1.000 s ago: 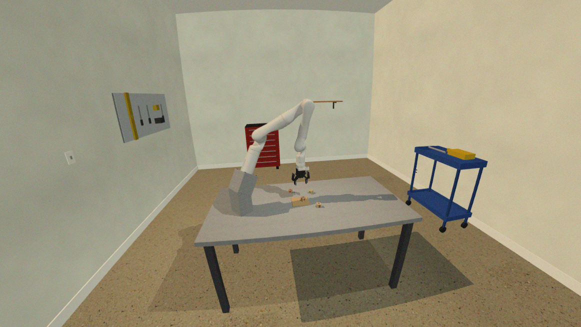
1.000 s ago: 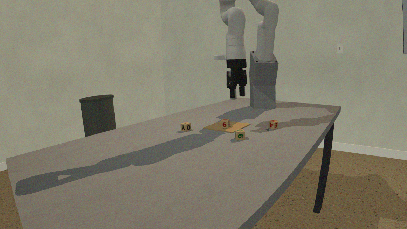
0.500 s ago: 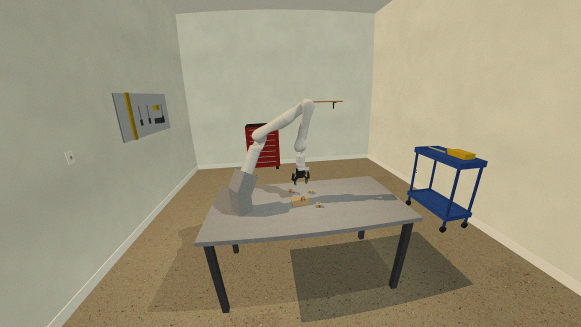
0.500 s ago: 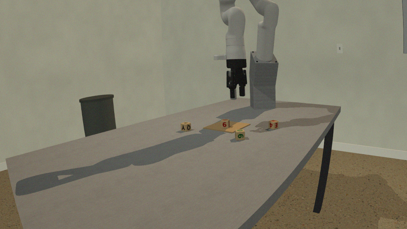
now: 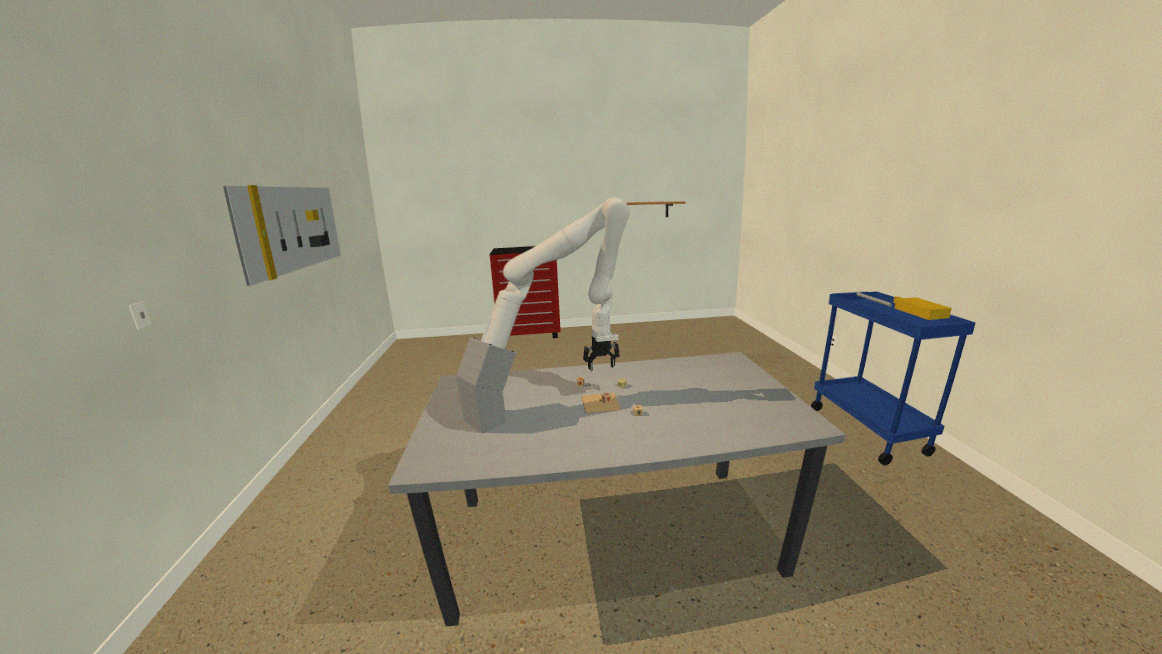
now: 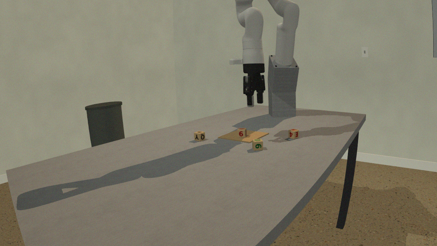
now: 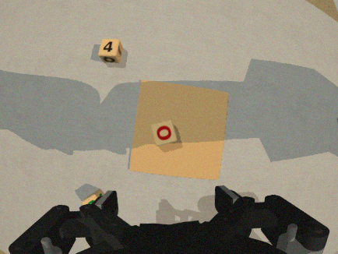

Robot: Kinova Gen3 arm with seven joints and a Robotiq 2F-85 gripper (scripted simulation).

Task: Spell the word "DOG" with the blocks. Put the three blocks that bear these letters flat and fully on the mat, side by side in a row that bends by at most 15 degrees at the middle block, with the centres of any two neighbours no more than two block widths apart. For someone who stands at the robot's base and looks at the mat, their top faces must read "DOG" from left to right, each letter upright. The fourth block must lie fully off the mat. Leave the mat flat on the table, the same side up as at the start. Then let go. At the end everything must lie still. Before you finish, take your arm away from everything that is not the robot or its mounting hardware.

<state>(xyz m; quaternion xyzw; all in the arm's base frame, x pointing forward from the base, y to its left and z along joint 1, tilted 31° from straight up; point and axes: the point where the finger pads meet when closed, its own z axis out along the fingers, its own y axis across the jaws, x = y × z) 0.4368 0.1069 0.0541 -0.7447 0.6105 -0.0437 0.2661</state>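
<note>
Red-O block (image 5: pixel 606 398) (image 6: pixel 242 132) (image 7: pixel 163 132) sitting on mat (image 5: pixel 591 406) (image 6: pixel 258 135) (image 7: pixel 195 160), slightly turned | "DOG" lacking a row, early stage by my reading | three other blocks lying off mat, letters needing sorting | tool (image 5: pixel 602 365) (image 6: pixel 255 104) (image 7: pixel 166 200) hovering spread, empty | red cabinet (image 5: pixel 544 296) standing beyond counter (image 5: pixel 504 454) (image 6: pixel 152 195) (image 7: pixel 47 167)

Nothing has visibly changed since the earlier pictures.
</note>
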